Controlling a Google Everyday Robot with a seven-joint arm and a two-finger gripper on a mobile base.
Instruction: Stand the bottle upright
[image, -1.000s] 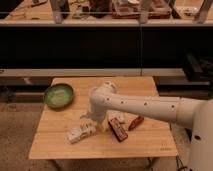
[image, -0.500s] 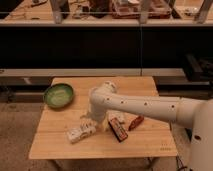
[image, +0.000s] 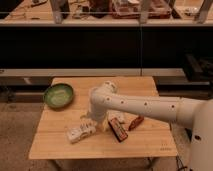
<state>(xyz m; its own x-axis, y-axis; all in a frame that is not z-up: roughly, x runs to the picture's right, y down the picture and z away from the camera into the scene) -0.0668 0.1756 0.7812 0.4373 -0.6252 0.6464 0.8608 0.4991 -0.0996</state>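
Bottle lies on its side on the wooden surface, gripper down low at its right end, grip state I can't tell; it looks light, stiff, slick plastic, probably best pinched across the mid-body.

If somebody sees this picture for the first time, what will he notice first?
The big white arm stretched across the wooden table from the right, its hand low beside the white bottle lying on its side. Then the green bowl at the table's far left corner.
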